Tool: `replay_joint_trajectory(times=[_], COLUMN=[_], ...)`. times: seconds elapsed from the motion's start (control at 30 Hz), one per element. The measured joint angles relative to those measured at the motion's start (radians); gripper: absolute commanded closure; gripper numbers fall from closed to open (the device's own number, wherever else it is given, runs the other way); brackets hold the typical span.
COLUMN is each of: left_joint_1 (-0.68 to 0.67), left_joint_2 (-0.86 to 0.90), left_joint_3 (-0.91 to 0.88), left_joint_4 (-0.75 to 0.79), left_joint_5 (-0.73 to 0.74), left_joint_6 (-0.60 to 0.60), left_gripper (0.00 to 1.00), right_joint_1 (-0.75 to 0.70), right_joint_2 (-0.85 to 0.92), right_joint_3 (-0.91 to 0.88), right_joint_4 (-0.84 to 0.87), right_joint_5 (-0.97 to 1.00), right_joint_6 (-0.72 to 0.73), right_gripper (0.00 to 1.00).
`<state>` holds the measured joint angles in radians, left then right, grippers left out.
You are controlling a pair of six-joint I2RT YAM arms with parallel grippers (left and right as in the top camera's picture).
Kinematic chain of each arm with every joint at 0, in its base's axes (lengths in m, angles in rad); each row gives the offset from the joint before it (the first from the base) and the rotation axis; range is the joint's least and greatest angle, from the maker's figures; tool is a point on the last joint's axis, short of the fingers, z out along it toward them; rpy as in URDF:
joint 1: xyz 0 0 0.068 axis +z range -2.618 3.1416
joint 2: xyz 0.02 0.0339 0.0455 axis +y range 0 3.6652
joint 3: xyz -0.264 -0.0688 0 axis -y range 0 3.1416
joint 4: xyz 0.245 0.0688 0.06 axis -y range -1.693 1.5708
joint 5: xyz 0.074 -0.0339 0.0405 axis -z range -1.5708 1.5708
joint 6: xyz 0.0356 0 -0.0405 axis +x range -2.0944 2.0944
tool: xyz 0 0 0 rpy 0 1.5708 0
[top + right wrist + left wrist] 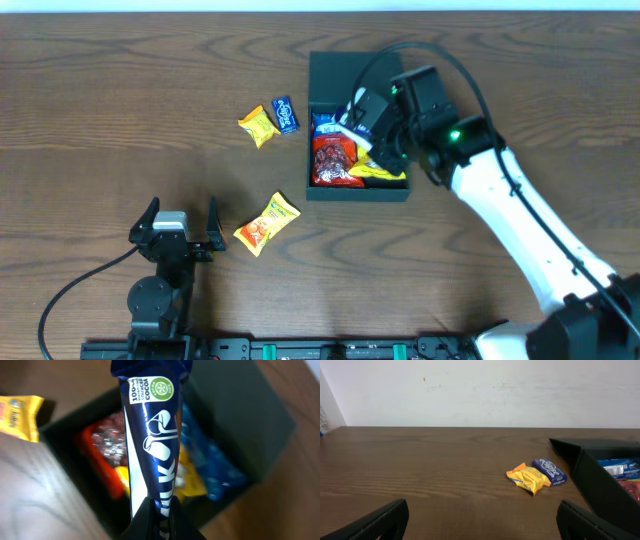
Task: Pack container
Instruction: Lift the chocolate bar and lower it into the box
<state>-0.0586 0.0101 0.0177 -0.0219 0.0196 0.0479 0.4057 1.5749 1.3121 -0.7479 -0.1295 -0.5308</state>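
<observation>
Container: one, stood open at worktop centre-right, holding three visible snacks.
Loose: two yellow packets, one blue packet lay left of it.
Right pincer: clamped on one dark-blue wrapper above the box.
Left pincer: apart.

The container, a dark teal-green, matte, square shallow box, sits on the bench in the upper middle of the overhead frame. It stands open, its flat lid folded back toward the top edge, with red, blue and yellow packets inside.

Yellow packet and blue packet lie near container.
</observation>
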Motion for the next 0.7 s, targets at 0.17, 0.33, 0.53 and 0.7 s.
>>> replay_joint_trajectory(times=[0.17, 0.33, 0.53, 0.7], left_joint_1=[0.000, 0.000, 0.000, 0.000], left_joint_2=[0.000, 0.000, 0.000, 0.000], left_joint_3=[0.000, 0.000, 0.000, 0.000], left_joint_4=[0.000, 0.000, 0.000, 0.000], left_joint_5=[0.000, 0.000, 0.000, 0.000], left_joint_6=[0.000, 0.000, 0.000, 0.000], left_gripper=[0.05, 0.05, 0.05, 0.05], right_joint_1=[-0.024, -0.028, -0.048, -0.080], right_joint_2=[0.130, 0.232, 0.263, 0.263], right_joint_3=[0.081, 0.113, 0.155, 0.159], right_joint_4=[-0.019, -0.042, -0.053, -0.060], right_joint_5=[-0.002, -0.002, -0.002, -0.002], right_joint_6=[-0.106, -0.250, -0.449, -0.578], right_gripper=[0.94, 0.95, 0.95, 0.96])
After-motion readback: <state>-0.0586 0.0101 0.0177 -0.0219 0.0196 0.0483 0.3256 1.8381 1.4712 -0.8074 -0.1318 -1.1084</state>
